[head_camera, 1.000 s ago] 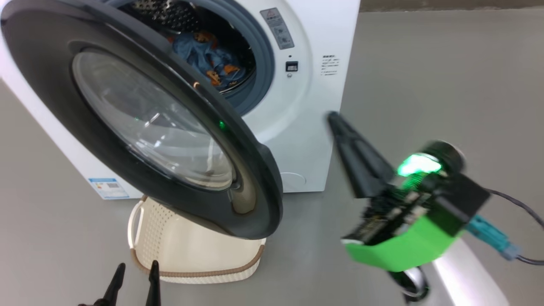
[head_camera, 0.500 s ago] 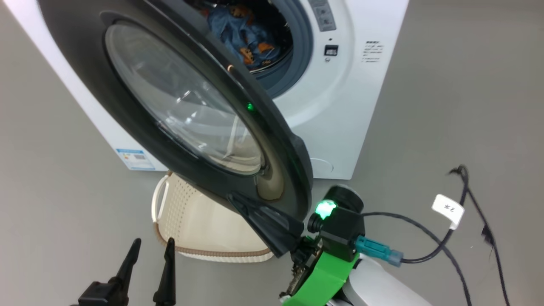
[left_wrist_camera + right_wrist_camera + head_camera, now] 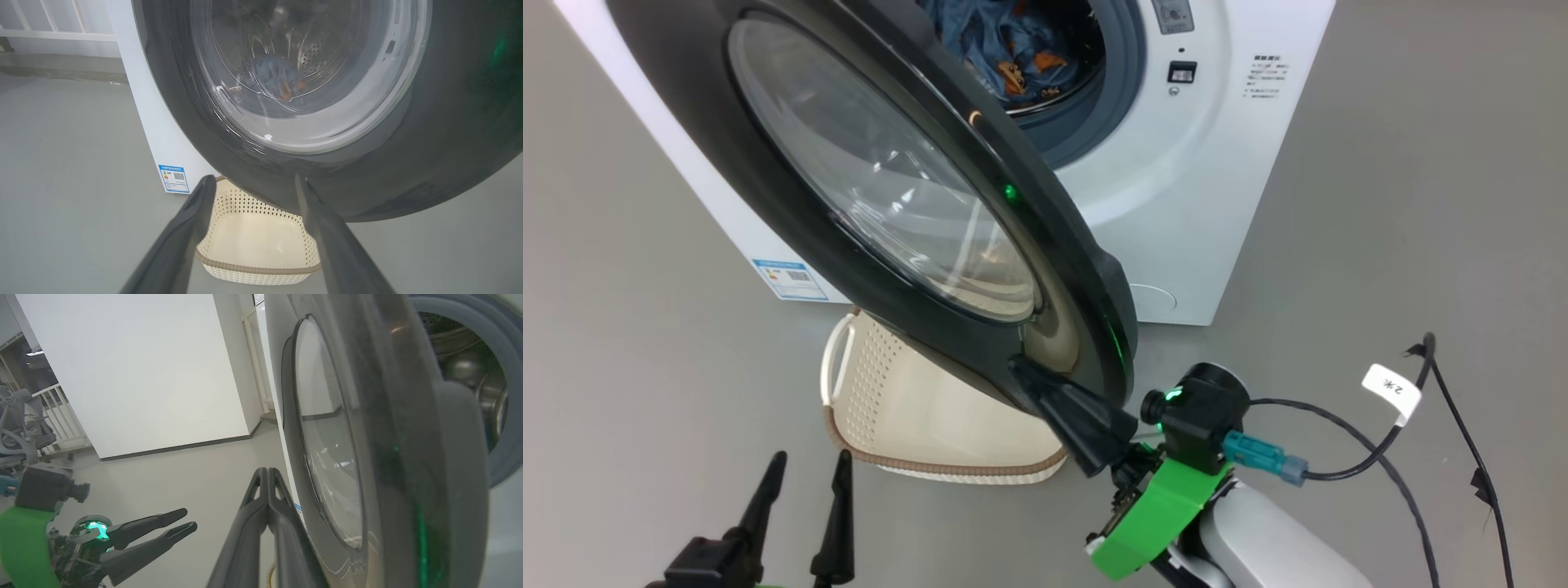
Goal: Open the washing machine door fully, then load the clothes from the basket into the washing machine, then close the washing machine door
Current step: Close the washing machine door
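The right gripper [image 3: 1023, 369] has its two dark fingers pressed flat together with nothing between them, and its tip sits at the low part of the door [image 3: 882, 171], on the black ring just under the glass – touching it, as far as I can tell. In the right wrist view the shut fingers [image 3: 261, 506] run up alongside the door's [image 3: 367, 437] outer face. The left gripper [image 3: 810, 457] hangs low and off to the left, fingers spread wide and empty, apart from everything; from its own camera, the left gripper [image 3: 254, 179] points at the door's [image 3: 408, 163] bottom edge and the basket [image 3: 253, 241] below it. The door stands partly open, swung out from the washer [image 3: 1201, 204] at a slant, so the drum mouth shows past its upper edge. The clothes [image 3: 1013, 41] lie inside the drum – blue cloth with orange patches, also seen dimly through the glass [image 3: 273, 77]. The basket [image 3: 907, 416] sits on the grey floor [image 3: 1380, 204] right in front of the washer, half under the door, and what shows of its inside looks bare. A blue label [image 3: 791, 278] sits low on the washer's front beside the basket. A black cable [image 3: 1347, 433] with a white tag trails over the floor to the right.
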`<state>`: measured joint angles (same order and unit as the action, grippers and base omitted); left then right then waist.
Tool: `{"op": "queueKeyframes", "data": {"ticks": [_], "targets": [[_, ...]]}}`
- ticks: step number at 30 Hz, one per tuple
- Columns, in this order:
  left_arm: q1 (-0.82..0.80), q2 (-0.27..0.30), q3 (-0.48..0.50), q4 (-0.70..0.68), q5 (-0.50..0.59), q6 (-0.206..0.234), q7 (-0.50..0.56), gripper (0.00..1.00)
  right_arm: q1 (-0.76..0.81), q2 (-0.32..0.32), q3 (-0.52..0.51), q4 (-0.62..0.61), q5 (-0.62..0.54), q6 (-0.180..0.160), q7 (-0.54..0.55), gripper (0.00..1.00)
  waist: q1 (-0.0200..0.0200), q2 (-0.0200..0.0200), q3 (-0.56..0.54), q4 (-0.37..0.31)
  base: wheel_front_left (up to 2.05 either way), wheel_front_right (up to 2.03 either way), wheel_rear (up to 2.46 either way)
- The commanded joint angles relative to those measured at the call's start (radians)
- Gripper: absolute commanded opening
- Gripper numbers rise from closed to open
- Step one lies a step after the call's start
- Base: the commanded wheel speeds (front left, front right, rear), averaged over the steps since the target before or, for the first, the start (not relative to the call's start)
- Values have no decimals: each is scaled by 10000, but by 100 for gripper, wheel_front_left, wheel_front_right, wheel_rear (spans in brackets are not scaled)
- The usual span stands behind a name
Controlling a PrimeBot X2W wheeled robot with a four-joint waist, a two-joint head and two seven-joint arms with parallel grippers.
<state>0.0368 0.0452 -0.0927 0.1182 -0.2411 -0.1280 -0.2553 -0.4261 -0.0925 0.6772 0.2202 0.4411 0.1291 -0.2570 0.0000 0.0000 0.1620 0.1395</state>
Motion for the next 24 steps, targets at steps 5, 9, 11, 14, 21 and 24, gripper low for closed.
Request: {"op": "queueKeyframes", "data": {"ticks": [5, 9, 11, 14, 21, 24], "targets": [[-226, 51, 602, -369, 226, -27, -64, 100, -43, 123, -245, -240, -55, 16, -48, 0, 0, 0, 345, -310, 0, 0, 0], [-313, 51, 646, -477, 248, -27, -65, 100, -178, 45, -423, -233, -46, 16, -48, 0, 0, 0, 633, -421, 0, 0, 0], [-365, 51, 631, -525, 249, -27, -65, 100, -310, 11, -465, -247, -28, 16, -48, 0, 0, 0, 808, -457, 0, 0, 0], [-444, 51, 597, -567, 283, -27, -65, 100, -543, -41, -539, -259, -16, 16, -48, 0, 0, 0, 1083, -482, 0, 0, 0], [-601, 51, 554, -736, 91, 93, -65, 100, -1310, -182, -791, -370, 0, 16, -48, 0, 0, 0, 1860, -518, 0, 0, 0], [-658, 51, 618, -897, 150, 170, -65, 100, -1771, -190, -857, -492, 13, 16, -48, 0, 0, 0, 2280, -591, 0, 0, 0]]}}
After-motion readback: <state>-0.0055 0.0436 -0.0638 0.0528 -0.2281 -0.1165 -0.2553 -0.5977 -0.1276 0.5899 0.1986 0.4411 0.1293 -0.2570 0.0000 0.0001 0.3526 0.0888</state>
